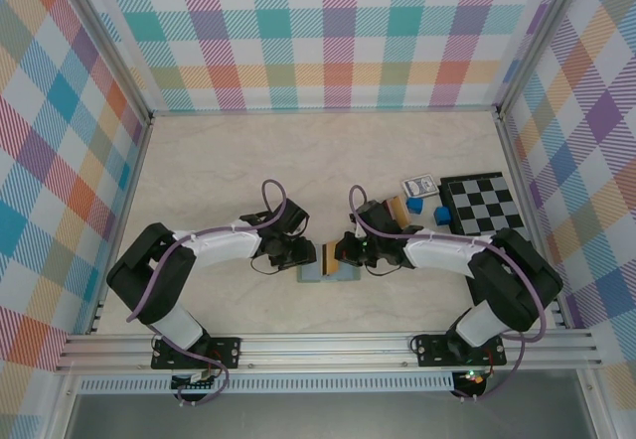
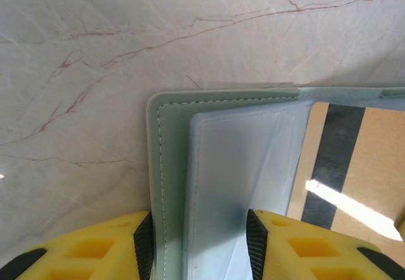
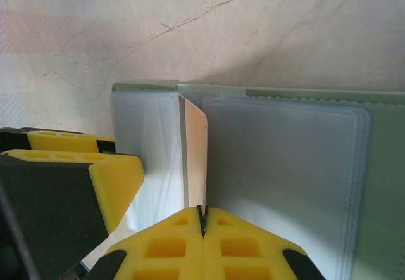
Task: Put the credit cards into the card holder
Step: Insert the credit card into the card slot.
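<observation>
Top view, near edge: the card holder [image 1: 312, 274] lies open and flat on the table [image 1: 229, 161], between the two arm bases and close to the near rail, pale inside facing up.

The left gripper [image 1: 301, 257] sits at the holder's 9 o'clock side. In the left wrist view its fingers [image 2: 88, 251] are apart and straddle the green stitched edge and a pale sleeve of the holder [image 2: 221, 166]. Whether the pads press the flap cannot be told.

The right gripper [image 1: 340, 253] sits at the holder's 3 o'clock side. In the right wrist view its jaws are together [image 3: 203, 226], clamped on the orange card [image 3: 193, 156]. The card stands on edge over the holder [image 3: 285, 166], between two clear sleeves. In the left wrist view the card's face [image 2: 373, 159] shows a dark stripe.

Farther out, at 2 o'clock from the holder, the remaining cards [image 1: 397, 210] lie beside the right forearm. Two blue blocks [image 1: 414, 204] [image 1: 440, 218] lie just past them. A playing-card pack [image 1: 418, 187] lies beyond, and a checkerboard [image 1: 484, 205] lies by the right wall.
</observation>
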